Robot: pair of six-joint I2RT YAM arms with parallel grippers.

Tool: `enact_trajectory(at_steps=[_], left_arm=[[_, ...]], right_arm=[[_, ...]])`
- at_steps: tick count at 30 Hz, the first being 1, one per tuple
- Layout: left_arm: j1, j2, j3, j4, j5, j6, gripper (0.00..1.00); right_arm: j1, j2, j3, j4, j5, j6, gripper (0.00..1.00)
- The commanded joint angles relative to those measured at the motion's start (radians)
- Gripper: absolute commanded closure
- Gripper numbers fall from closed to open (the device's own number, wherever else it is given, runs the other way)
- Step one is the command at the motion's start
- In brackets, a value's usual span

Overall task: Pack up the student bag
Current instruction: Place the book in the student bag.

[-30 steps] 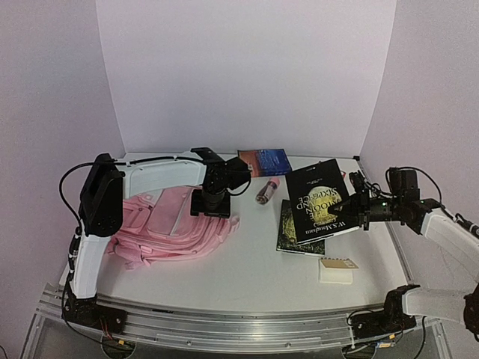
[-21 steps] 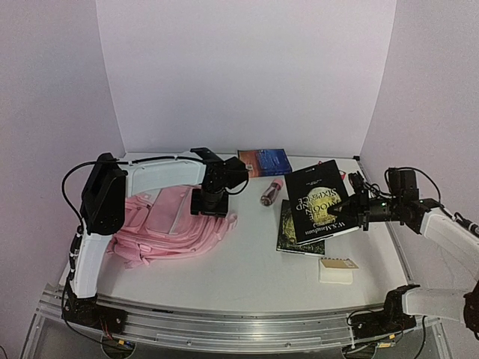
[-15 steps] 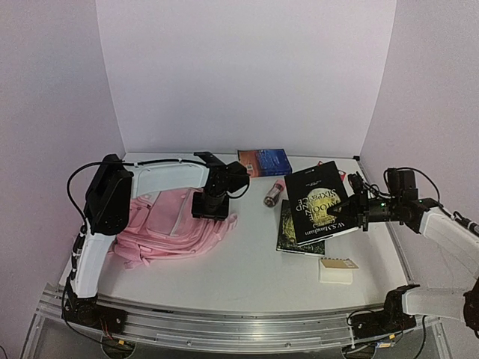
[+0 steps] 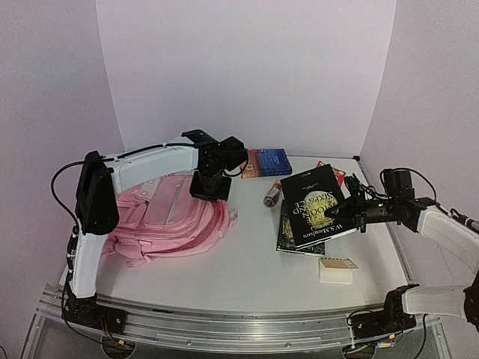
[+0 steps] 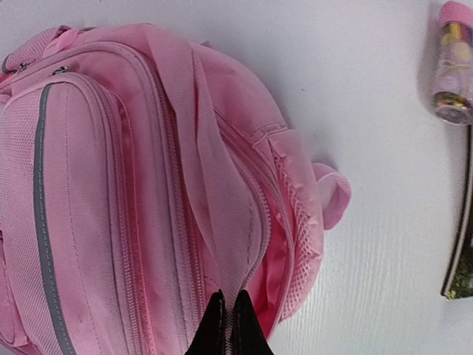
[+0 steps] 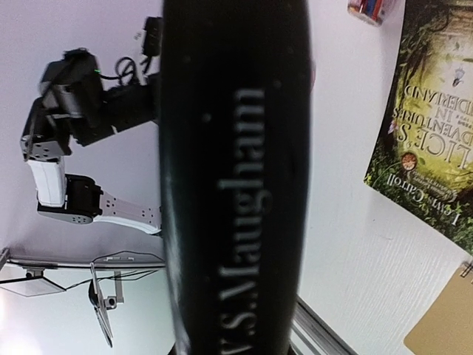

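- On the left half of the table [image 4: 247, 277], the student bag [image 4: 168, 221] lay flat on its back, its front pockets facing up and its top end pointing toward the middle of the table.
- The left gripper [image 5: 227, 297] sat at that top end, jaws pressed fully together. In the left wrist view the tips met right on the zip seam of the main compartment, so they appeared to pinch a thin fold of fabric or the zip edge there.
- Beside the tips the seam gaped a little, showing darker pink lining inside.
- On the right side, the right gripper [image 4: 347, 210] was clamped on the right edge of a black book [image 4: 318, 200], which it held tilted up off the table. The book's spine filled the right wrist view.
- Under and beside it lay a green book [image 4: 292, 233] flat on the table. A tube with a pink cap [image 4: 272, 194] lay between the books and the bag, a blue box [image 4: 266, 161] sat at the back, and a small pad [image 4: 337, 270] lay near the front.
- The step in hand looked like opening the bag's mouth for the first item.
- The next move called for the left arm to lift the pinched edge and widen the gap. The right arm would then carry the black book across toward that opening.
- The opening looked narrow, so the book could catch on the zip edge.
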Motion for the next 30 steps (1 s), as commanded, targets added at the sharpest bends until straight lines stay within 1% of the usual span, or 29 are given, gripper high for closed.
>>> enact_trajectory(at_steps=[1, 5, 10, 13, 17, 19, 22, 24, 28, 30], left_arm=[[-0.001, -0.245, 0.07, 0.04, 0.105, 0.17, 1.0], [-0.001, -0.329, 0.043, 0.065, 0.179, 0.221, 1.0], [-0.001, -0.426, -0.023, 0.127, 0.248, 0.235, 1.0], [-0.001, -0.485, -0.082, 0.185, 0.28, 0.241, 1.0], [-0.001, -0.515, -0.13, 0.221, 0.315, 0.224, 1.0], [-0.001, -0.522, -0.151, 0.237, 0.302, 0.194, 1.0], [-0.001, -0.53, -0.179, 0.272, 0.285, 0.148, 1.0], [-0.001, -0.537, -0.201, 0.301, 0.292, 0.132, 1.0], [-0.001, -0.533, -0.206, 0.322, 0.331, 0.103, 1.0], [-0.001, -0.533, -0.202, 0.323, 0.334, 0.093, 1.0]], right_arm=[[0.117, 0.063, 0.072, 0.068, -0.108, -0.021, 1.0], [0.227, 0.169, 0.151, 0.068, -0.116, -0.035, 1.0], [0.369, 0.339, 0.28, 0.068, -0.115, -0.057, 1.0], [0.414, 0.461, 0.378, 0.068, -0.101, -0.017, 1.0], [0.467, 0.612, 0.54, 0.073, -0.117, 0.012, 1.0], [0.5, 0.672, 0.604, 0.075, -0.072, 0.051, 1.0], [0.548, 0.73, 0.655, 0.083, 0.081, 0.056, 1.0], [0.563, 0.768, 0.671, 0.128, 0.155, 0.09, 1.0], [0.578, 0.874, 0.68, 0.4, 0.258, 0.255, 1.0], [0.591, 0.922, 0.703, 0.504, 0.292, 0.305, 1.0]])
